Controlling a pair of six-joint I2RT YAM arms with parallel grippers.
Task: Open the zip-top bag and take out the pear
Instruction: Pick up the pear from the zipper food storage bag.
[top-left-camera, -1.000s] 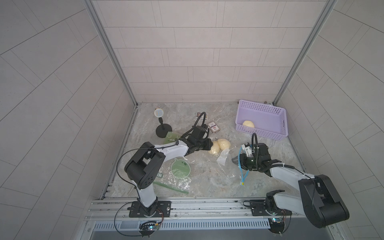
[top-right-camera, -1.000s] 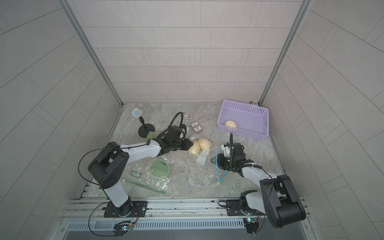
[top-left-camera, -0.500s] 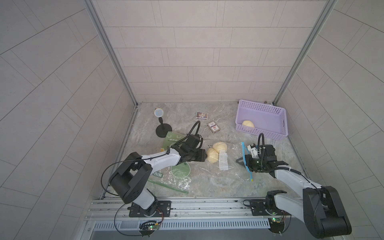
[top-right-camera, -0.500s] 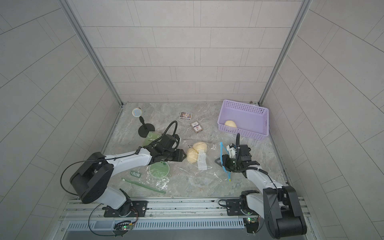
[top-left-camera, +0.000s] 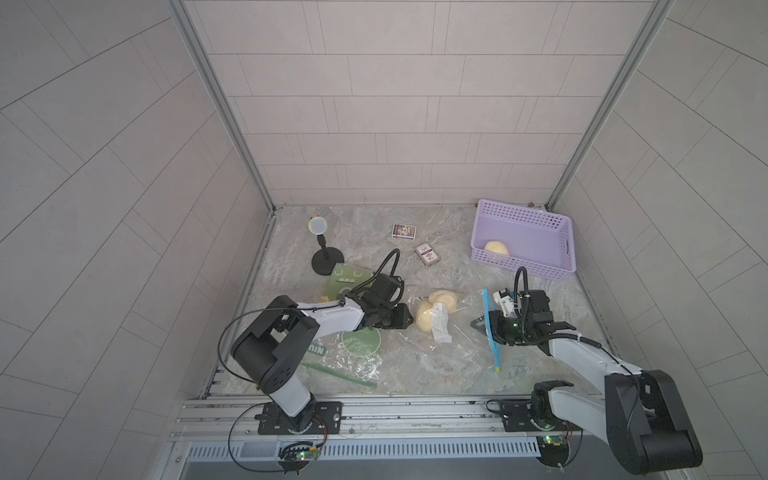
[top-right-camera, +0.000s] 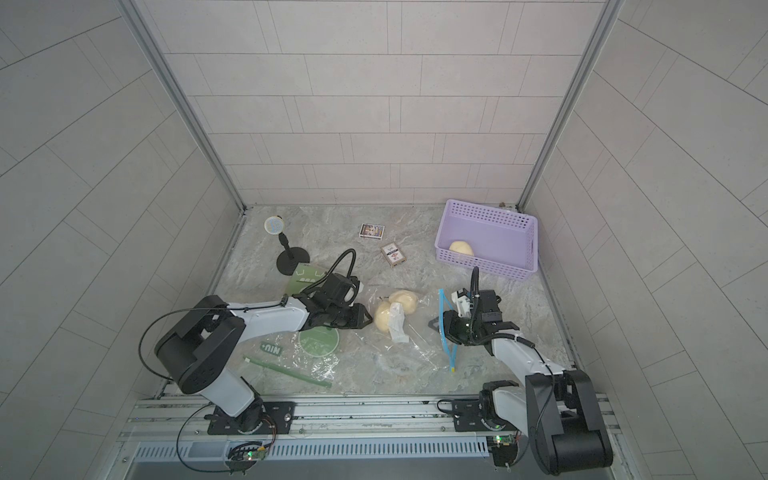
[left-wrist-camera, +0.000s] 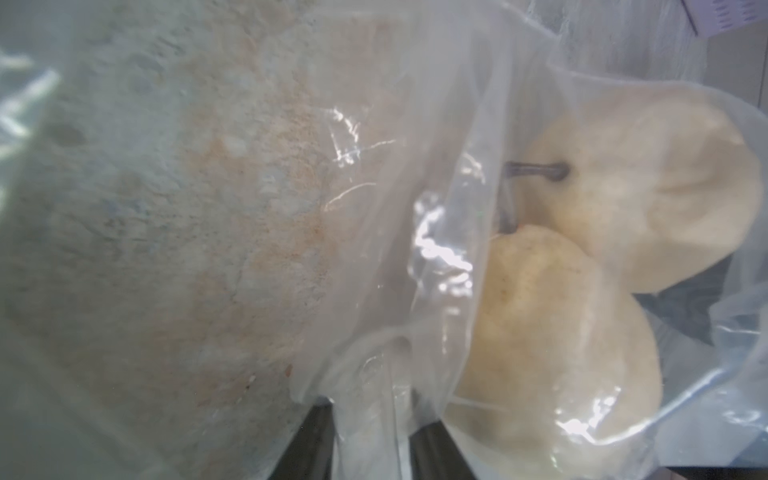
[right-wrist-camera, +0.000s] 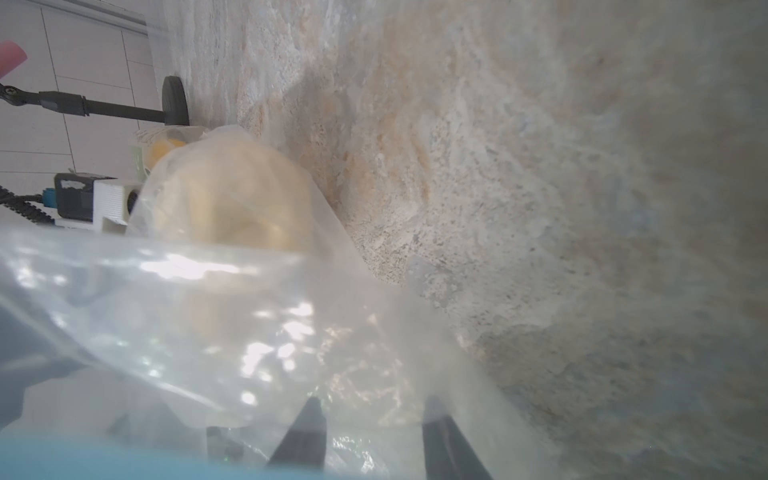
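Both top views: two pale yellow pears (top-left-camera: 428, 322), white label (top-left-camera: 438, 328) across them, lie mid-desk (top-left-camera: 374, 249) inside clear bag (top-left-camera: 461, 332). Left gripper (top-left-camera: 402, 321) just beside pears at bag's end opposite zip; arm stretched low. Right gripper (top-left-camera: 482, 326) reaches past raised blue zip edge (top-left-camera: 493, 351) into bag's mouth; forearm low.

Left wrist: bag (left-wrist-camera: 395, 249) film runs between left gripper's (left-wrist-camera: 370, 415) narrowly parted jaws; pinch unclear. Pears (left-wrist-camera: 561, 332) just beyond.

Right wrist: pears (right-wrist-camera: 232, 195) farther off, behind film.

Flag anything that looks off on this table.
The bag lies crumpled, and its blue zip is kinked, not straight. It holds two pears, with a crumpled white slip against them. Another pear already sits in the basket.
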